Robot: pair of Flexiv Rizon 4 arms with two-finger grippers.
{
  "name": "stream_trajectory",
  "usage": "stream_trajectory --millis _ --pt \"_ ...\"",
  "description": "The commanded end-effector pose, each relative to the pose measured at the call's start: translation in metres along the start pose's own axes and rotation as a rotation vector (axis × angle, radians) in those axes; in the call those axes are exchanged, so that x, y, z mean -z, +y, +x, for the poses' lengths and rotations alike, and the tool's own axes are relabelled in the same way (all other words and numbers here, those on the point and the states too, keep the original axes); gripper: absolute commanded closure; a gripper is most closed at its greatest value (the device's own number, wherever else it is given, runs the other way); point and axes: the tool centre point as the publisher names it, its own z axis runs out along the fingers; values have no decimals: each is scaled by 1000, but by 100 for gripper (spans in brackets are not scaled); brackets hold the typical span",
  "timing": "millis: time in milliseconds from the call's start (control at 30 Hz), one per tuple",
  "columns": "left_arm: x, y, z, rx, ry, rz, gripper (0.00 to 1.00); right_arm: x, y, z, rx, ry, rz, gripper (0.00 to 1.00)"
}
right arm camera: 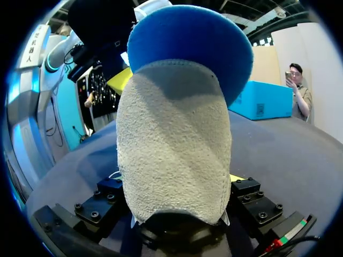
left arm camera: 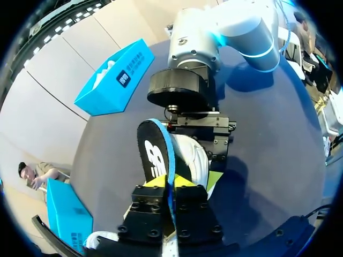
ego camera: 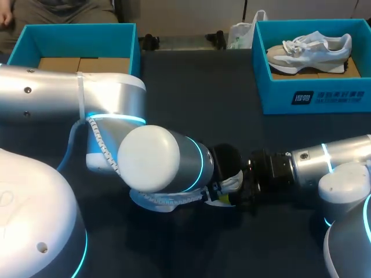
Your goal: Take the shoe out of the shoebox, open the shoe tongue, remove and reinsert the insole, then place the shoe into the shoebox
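Near the table's front middle, my right gripper [ego camera: 246,179] is shut on a white shoe [ego camera: 233,182], coming in from the right. In the right wrist view the shoe's grey suede heel [right arm camera: 171,139] fills the gap between my right gripper's [right arm camera: 177,184] fingers. A black-topped, blue-edged insole [left arm camera: 155,155] stands up out of the shoe [left arm camera: 197,155]. My left gripper [left arm camera: 170,183] is shut on the insole's lower end, its yellow tips pressed on both sides. The insole's blue underside [right arm camera: 187,43] looms above the heel. My left arm's bulk hides most of the left gripper [ego camera: 219,198] from above.
A blue shoebox [ego camera: 313,95] at the back right holds a second white shoe [ego camera: 307,49]. Another blue shoebox [ego camera: 75,37] at the back left shows only its cardboard floor. A white bag [ego camera: 240,35] lies at the far edge between them.
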Motion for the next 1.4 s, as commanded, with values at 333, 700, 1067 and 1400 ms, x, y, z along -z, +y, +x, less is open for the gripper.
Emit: stream_trajectory --millis 333,700,1067,1400 --pt "6 -8 -8 23 -20 37 100 0 0 1 -1 -1 4 100" --pt "2 -22 -11 48 -74 72 100 0 0 1 -1 -1 4 100" --pt "-1 -27 -12 55 -116 82 67 0 0 1 -1 -1 4 100" --pt "4 -14 -5 96 -118 66 38 0 0 1 -1 -1 4 100"
